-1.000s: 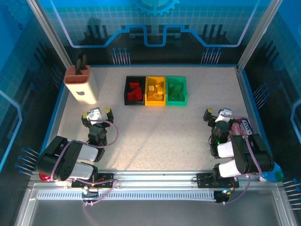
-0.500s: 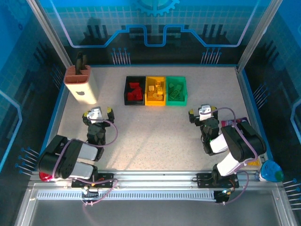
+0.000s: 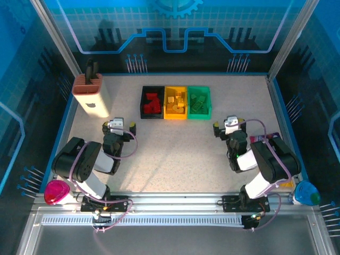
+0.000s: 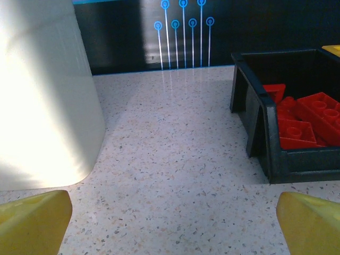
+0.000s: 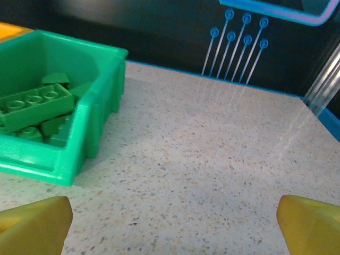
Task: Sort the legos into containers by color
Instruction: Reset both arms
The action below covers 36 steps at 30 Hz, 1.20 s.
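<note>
Red legos [image 4: 303,117] in black bin [image 4: 260,127], yellow legos [image 3: 175,103] in yellow bin [image 3: 176,117], green legos [image 5: 34,106] in green bin [image 5: 95,122]; bins abut, near table [image 3: 175,154] far edge, mid. Left gripper [image 3: 118,126], right gripper [image 3: 230,125]: jaws spread, empty. Sort looks complete; withdraw clear of bins, recheck table corners.

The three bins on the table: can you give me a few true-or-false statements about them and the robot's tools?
1. The black bin holds red bricks. True.
2. The green bin stands between the other two. False: the yellow bin is in the middle.
3. The left tool is gripping a brick. False: its fingers are spread apart with nothing between them.
4. The right tool is open and empty. True.
5. The beige block stands to the right of the bins. False: it stands to their left.
</note>
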Tool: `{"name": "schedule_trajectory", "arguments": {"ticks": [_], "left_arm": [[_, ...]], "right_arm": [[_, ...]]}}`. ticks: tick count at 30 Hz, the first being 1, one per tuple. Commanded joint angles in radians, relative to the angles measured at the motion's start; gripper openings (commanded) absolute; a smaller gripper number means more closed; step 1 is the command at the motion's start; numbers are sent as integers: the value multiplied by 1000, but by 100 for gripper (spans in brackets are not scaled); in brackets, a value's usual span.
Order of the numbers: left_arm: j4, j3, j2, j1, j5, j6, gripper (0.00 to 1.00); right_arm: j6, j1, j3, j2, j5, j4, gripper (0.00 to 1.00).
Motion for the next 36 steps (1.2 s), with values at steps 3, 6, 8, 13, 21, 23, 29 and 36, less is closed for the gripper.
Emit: {"name": "schedule_trajectory", "arguments": {"ticks": [3,6,8,13,21,23,29,36], "left_arm": [[-84,55,-21,26,11,-12,99],[-306,151,-56,74,50,-66,99],[-419,196,-69,137,115,-127,99],[-412,191,-68,143,124,-130,99],[-396,184,-67,124,120,-108,99],[-406,191,-67,125,118,-111,99],[-406,191,-67,127,118,-113,99],[-406,190,-67,128,118,-113,99]], "right_arm": [[123,-119,128,-56,-81,-288,100],[108,-103,131,-51,-62,-285,100],[107,-103,131,-51,-63,-287,100],[101,-97,129,-48,-57,-281,100],[98,-94,129,-50,-54,-278,100],[105,-98,130,-51,-49,-282,100],[114,-100,127,-53,-41,-279,100],[99,-88,128,-49,-30,-275,100]]}}
